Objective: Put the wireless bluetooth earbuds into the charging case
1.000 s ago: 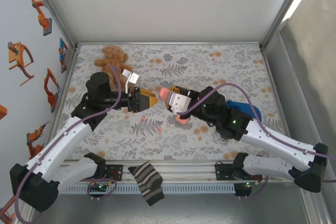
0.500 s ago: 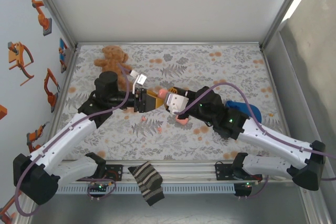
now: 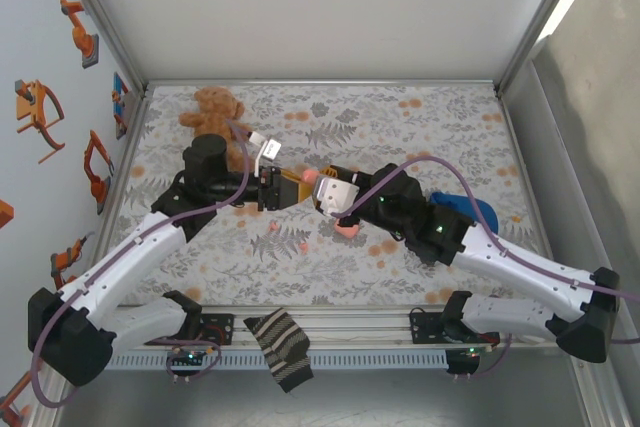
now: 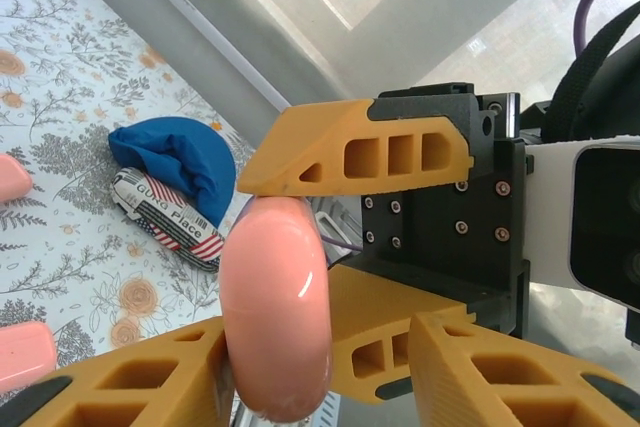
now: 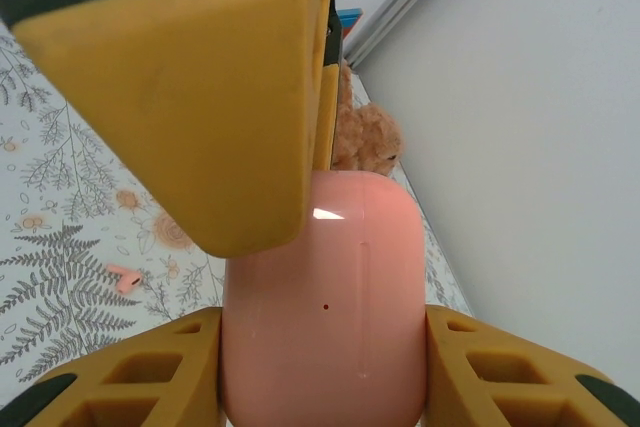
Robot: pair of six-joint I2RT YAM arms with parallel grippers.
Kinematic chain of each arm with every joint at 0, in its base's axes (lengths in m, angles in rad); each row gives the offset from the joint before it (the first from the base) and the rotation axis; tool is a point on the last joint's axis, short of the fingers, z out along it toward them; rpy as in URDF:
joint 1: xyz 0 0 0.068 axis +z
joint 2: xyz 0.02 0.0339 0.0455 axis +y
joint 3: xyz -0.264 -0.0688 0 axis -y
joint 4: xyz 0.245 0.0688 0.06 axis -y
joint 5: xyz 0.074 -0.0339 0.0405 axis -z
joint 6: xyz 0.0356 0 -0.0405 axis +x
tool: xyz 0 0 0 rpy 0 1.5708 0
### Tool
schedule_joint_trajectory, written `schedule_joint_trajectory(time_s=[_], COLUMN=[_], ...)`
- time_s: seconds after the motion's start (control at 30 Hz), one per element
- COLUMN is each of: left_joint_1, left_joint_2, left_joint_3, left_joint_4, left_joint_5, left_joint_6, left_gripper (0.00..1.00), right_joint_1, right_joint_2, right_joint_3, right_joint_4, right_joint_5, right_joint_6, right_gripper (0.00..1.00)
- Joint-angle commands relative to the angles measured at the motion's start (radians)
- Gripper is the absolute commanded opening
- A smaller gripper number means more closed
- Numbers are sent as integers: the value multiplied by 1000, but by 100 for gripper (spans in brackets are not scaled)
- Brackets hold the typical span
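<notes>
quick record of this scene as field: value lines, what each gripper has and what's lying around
held item: case, lifted between the two arms
right gripper: shut on case
left gripper: fingers either side of case, one touching it; grip unclear
earbud: loose on cloth, not in case
second case: on cloth by right arm
teddy: far left of cloth
blue pouch: beside right arm
sock: hanging over near edge
</notes>
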Motion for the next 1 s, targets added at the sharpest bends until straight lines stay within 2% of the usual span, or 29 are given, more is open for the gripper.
schedule_joint_trajectory(time_s=[0.0,0.5,0.7,0.97], left_joint_1=[-6,-7,-7,-7], left_joint_2=[6,18,-16,-145], left_joint_3=[33,34,15,-62], left_joint_4=[34,29,59,91], left_joint_5=[6,-17,-51,-168], left_joint_6=[15,17,32,154], left_gripper=[45,26,22,16], right_joint_1=[3,2,3,1], right_joint_2=[12,14,-21,-118], right_joint_3=[44,54,54,-18], right_joint_4=[-6,-20,-26,79], right_joint_5=[-3,-5,-16,-24], right_joint_6=[24,48,87,155], right_gripper=[35,37,57,95])
